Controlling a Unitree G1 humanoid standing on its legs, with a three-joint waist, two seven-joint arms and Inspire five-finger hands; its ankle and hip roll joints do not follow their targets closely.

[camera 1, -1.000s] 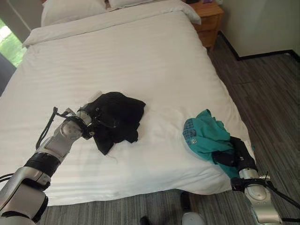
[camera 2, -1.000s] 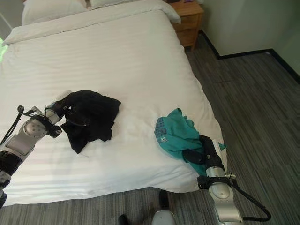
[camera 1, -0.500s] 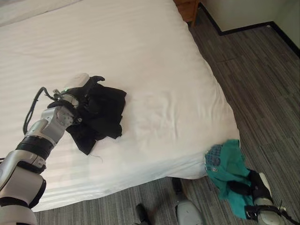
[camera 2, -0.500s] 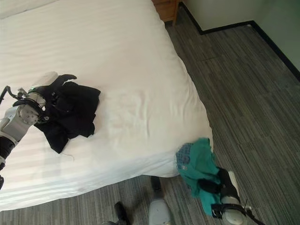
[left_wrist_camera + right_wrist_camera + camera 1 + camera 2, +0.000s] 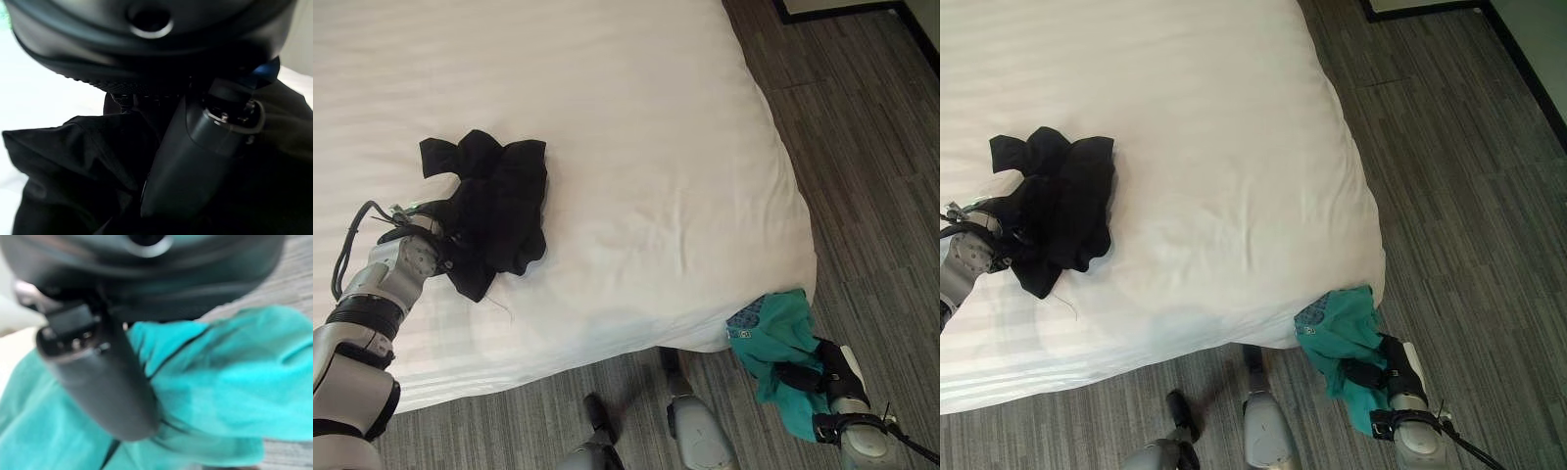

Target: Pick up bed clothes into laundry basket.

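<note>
A black garment (image 5: 494, 201) lies crumpled on the white bed (image 5: 636, 147) near its front left. My left hand (image 5: 438, 255) is at the garment's near edge, open on the cloth; in the left wrist view its thumb (image 5: 195, 156) presses into the black fabric (image 5: 73, 166). A teal garment (image 5: 769, 338) hangs off the bed's front right corner, above the floor. My right hand (image 5: 822, 377) is shut on it, and in the right wrist view the thumb (image 5: 98, 382) lies across the teal cloth (image 5: 234, 382).
The bed's front edge runs across the lower part of the head views, and its right edge drops to grey plank floor (image 5: 871, 176). The floor stretches along the right side.
The camera has tilted down and shifted. The teal garment, pulled off the bed, now hangs by the corner in my right hand. My left hand has come down onto the black garment, still open.
</note>
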